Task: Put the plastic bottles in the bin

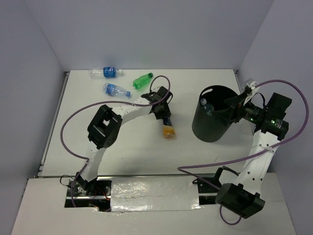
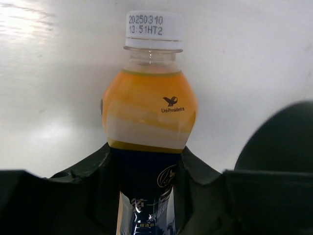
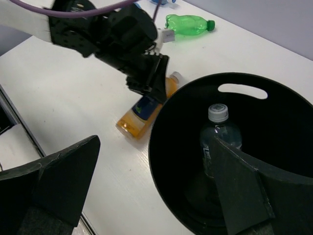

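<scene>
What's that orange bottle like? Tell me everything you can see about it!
The orange bottle is clear plastic holding orange drink. It has a white cap stamped with dark print and a dark blue label round its lower half. It lies on its side on the white table, beside the black bin. The left gripper is shut on the label part, one finger on each side.
</scene>
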`<state>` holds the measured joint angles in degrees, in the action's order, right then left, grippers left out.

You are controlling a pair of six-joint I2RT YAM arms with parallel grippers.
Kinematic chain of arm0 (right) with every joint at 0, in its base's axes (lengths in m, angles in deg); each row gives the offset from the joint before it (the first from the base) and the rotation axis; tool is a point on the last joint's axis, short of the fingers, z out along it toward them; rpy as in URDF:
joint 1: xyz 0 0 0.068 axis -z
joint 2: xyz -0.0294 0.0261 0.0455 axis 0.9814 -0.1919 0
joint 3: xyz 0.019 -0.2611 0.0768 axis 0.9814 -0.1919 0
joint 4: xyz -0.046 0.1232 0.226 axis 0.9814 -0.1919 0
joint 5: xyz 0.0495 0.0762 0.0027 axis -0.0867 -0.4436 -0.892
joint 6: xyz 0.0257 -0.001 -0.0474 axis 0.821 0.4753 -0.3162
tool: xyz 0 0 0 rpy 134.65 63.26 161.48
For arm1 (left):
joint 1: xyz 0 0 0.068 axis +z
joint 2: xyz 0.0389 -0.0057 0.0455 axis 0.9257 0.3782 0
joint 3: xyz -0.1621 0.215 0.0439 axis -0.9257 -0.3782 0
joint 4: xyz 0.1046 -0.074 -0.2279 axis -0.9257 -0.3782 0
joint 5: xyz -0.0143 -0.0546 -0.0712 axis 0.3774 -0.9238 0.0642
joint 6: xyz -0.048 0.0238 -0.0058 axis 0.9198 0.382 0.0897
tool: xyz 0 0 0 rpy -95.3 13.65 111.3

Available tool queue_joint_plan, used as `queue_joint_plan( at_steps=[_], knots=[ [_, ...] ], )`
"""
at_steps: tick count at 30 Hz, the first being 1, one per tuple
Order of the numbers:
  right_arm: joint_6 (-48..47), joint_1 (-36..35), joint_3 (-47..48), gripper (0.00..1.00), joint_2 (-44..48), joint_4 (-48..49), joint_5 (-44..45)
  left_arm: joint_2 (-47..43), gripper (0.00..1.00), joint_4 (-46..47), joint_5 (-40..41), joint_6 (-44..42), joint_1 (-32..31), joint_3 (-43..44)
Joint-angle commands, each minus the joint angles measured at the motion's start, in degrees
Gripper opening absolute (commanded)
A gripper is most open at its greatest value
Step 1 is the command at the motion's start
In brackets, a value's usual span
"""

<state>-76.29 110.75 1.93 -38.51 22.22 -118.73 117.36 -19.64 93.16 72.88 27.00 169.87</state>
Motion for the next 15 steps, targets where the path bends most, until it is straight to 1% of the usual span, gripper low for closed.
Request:
queue_joint_plan(
  at_steps=[1, 2, 3, 4, 5, 6, 7, 8, 9, 11, 12, 14, 15],
  knots=[
    [-4.81, 1.50, 3.21, 1.00, 1.80, -5.87, -2.29, -13.60, 0.37, 8.66, 2.14, -8.35, -0.36, -4.27],
    [-5.08, 1.58, 3.56, 1.00, 2.07, -6.32, -2.11, -15.64, 0.35, 11.98, 2.66, -9.86, -0.36, -6.81],
    [-5.43, 1.67, 3.73, 1.00, 2.16, -6.84, -1.94, -17.84, 0.30, 13.76, 2.50, -11.61, -0.36, -7.71],
    [-6.13, 1.67, 4.00, 1.00, 2.24, -7.89, -1.85, -21.52, 0.27, 15.77, 1.54, -15.98, -0.45, -8.59],
    [-6.40, 1.76, 4.78, 1.00, 2.24, -8.25, -1.15, -23.03, 0.25, 18.06, -2.30, -18.81, -0.45, -10.07],
    [-6.40, 1.85, 5.14, 1.00, 2.42, -8.51, -0.80, -24.61, 0.20, 22.78, -4.86, -21.36, -0.45, -10.52],
    [-6.14, 2.02, 5.49, 1.00, 2.51, -8.43, -0.27, -26.98, 0.19, 24.65, -7.15, -25.65, -0.45, -10.62],
    [-5.88, 2.03, 6.10, 1.00, 2.60, -8.34, 0.43, -27.87, 0.17, 26.85, -10.22, -27.87, -0.45, -10.70],
    [-5.53, 2.03, 6.28, 1.00, 2.68, -8.08, 0.70, -28.58, 0.13, 32.00, -15.73, -30.68, -0.45, -10.36],
    [-4.47, 2.11, 6.64, 1.00, 2.86, -7.55, 1.40, -29.38, 0.11, 36.25, -20.33, -32.01, -0.53, -8.51],
    [-3.95, 2.11, 6.72, 1.00, 2.86, -7.55, 1.58, -29.20, 0.10, 40.19, -23.49, -32.80, -0.71, -7.81],
    [-3.24, 2.29, 6.90, 1.00, 3.12, -7.46, 1.76, -27.28, 0.11, 43.73, -26.66, -33.60, -1.06, -4.13],
    [-2.72, 2.20, 7.25, 1.00, 3.47, -7.72, 1.58, -24.83, 0.11, 46.35, -27.03, -33.60, -1.15, -2.63]
  ],
)
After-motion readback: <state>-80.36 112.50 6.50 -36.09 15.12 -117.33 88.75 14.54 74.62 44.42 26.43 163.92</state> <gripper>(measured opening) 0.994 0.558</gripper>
